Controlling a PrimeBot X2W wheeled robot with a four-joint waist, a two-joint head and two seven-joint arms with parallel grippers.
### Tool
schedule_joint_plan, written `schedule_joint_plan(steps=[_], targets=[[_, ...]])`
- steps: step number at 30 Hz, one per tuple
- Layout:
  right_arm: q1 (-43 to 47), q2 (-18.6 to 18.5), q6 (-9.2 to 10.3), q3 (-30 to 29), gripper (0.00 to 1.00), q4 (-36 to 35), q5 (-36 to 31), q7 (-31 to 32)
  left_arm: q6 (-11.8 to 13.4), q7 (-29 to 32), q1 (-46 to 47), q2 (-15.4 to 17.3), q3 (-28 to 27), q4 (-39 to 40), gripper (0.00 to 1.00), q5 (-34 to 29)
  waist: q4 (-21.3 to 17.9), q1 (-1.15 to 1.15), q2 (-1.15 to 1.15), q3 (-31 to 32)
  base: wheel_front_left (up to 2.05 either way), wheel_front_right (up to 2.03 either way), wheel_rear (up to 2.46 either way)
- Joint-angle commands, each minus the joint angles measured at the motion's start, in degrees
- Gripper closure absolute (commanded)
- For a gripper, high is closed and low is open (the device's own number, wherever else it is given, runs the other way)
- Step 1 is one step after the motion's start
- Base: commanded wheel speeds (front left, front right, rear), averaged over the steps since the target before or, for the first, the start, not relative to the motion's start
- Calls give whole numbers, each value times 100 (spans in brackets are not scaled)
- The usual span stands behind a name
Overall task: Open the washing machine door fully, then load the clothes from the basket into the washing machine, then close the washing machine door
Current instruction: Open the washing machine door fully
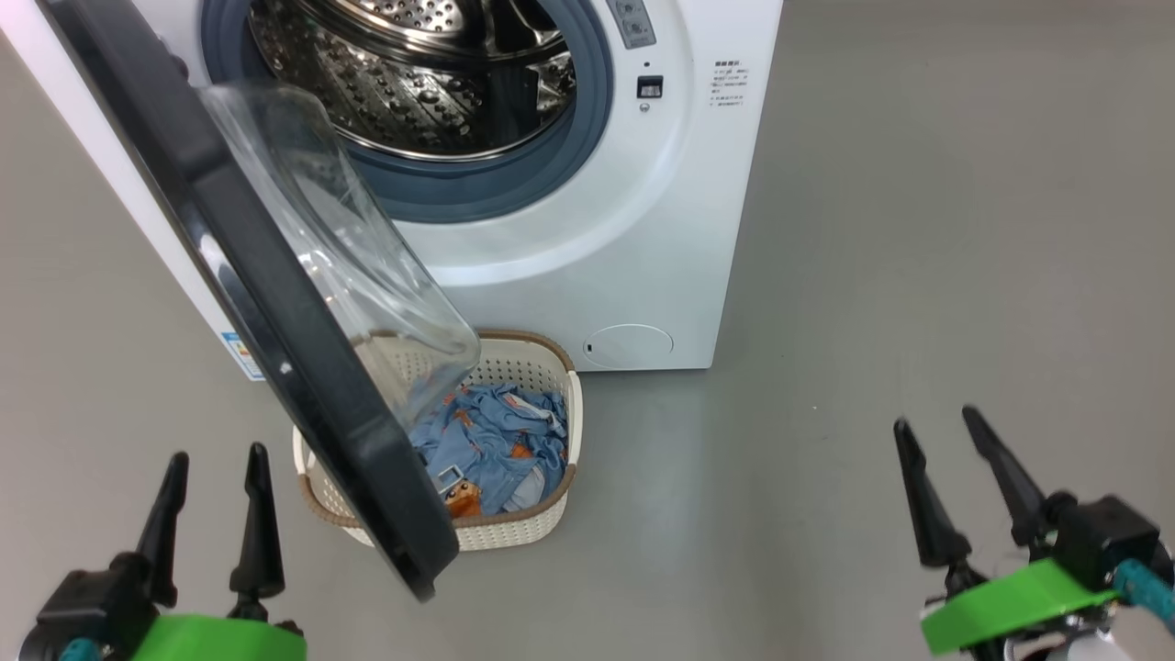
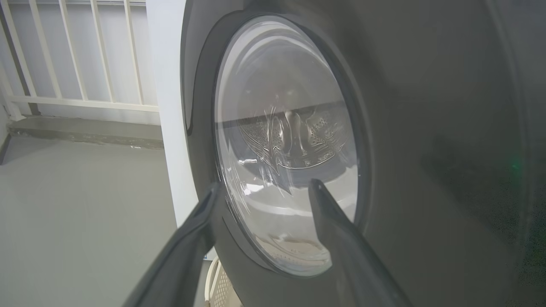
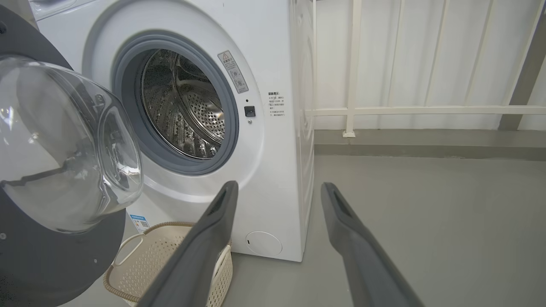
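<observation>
Item, my left pincer [image 1: 217, 454]: fingers apart, holding nothing, at the near left, facing the outer side of the washing machine door [image 1: 248, 275].
Item, my right pincer [image 1: 934, 418]: fingers apart, empty, at the near right, well apart from everything.
Item, the washing machine door: hinged at the left, swung out toward me, its near edge hanging over the left part of the basket [image 1: 514, 532].
Item, the clothes [image 1: 500, 441]: heaped in the basket, which sits on the floor just in front of the washing machine [image 1: 587, 248].
Item, drum [image 1: 413, 83]: nothing visible inside.
Step in hand, as I judge it: opening the door fully; loading not begun.
Next move calls for: swinging the door farther left until it clears the basket, probably by pushing on its inner side, then reaching for the clothes.
</observation>
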State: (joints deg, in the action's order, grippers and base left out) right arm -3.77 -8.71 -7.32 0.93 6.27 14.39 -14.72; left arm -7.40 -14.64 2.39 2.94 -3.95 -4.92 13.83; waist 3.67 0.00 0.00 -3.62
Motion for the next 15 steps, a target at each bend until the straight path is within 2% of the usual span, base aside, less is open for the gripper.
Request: schedule_joint_plan(steps=[1, 15], targets=[[64, 4, -17, 93, 0, -196, -117, -28, -9, -36, 12, 76, -198, 194, 0, -85, 5, 0, 0, 17, 0, 0, 0], [218, 244, -17, -216, 0, -300, -597, -28, -9, -36, -116, 35, -131, 127, 0, -142, 5, 0, 0, -16, 0, 0, 0]])
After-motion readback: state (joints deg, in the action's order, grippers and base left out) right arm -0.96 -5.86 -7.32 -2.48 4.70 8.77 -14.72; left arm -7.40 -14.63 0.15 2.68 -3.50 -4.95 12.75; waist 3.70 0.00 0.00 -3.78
